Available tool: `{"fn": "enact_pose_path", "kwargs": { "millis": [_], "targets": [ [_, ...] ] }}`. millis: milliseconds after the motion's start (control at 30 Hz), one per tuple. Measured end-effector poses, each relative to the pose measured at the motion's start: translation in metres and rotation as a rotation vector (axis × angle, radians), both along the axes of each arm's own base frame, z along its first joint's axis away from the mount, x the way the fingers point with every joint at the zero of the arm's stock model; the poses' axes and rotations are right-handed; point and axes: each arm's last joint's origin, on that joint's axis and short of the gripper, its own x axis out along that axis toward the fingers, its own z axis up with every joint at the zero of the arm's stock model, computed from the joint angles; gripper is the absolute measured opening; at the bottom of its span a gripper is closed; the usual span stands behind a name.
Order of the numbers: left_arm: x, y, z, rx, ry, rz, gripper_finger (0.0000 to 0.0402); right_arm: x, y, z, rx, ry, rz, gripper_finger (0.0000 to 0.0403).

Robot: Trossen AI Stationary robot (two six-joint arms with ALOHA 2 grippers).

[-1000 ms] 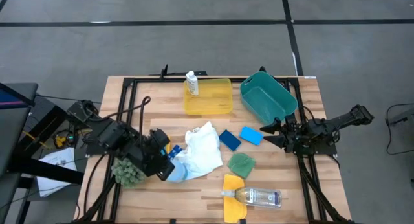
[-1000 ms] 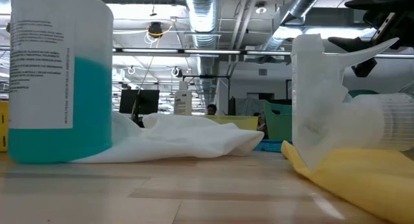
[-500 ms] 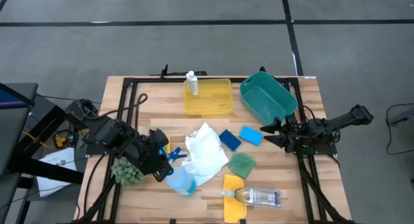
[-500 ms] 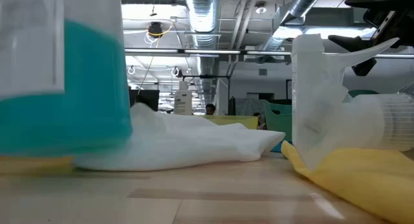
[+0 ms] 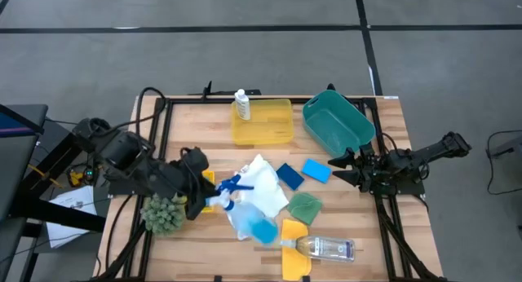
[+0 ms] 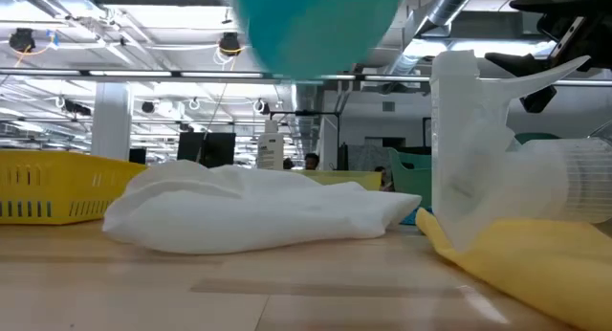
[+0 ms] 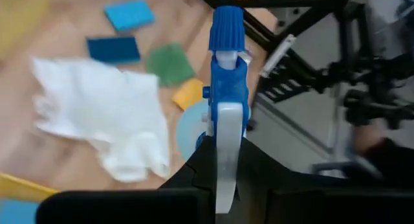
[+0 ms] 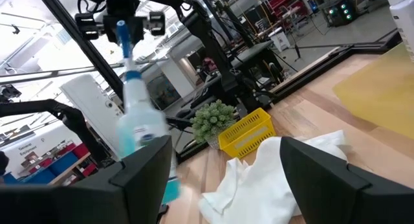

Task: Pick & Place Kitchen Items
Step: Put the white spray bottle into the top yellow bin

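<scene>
While clenched on its neck, left hand (image 5: 214, 194) above lifted blue-liquid spray bottle (image 5: 249, 217).

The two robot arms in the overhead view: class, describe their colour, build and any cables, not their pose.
Both arms are black and jointed. The left gripper has dark cables looping behind its arm. The right gripper ends in two pointed dark fingers. No markings are legible.

Industrial lab hall, exposed ceiling ducts (image 6: 306, 25), strip lights, equipment racks (image 8: 213, 49)
</scene>
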Motion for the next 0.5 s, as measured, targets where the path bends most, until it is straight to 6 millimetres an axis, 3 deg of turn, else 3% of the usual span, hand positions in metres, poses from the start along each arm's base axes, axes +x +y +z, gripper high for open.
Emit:
{"fn": "enact_pose_path", "kwargs": {
  "millis": [500],
  "targets": [
    [0.032,0.076,0.001,0.274,0.003,-0.039,0.0026,0.000,0.000,-0.003,-0.009,0.025,0.000,0.0278]
  ]
}}
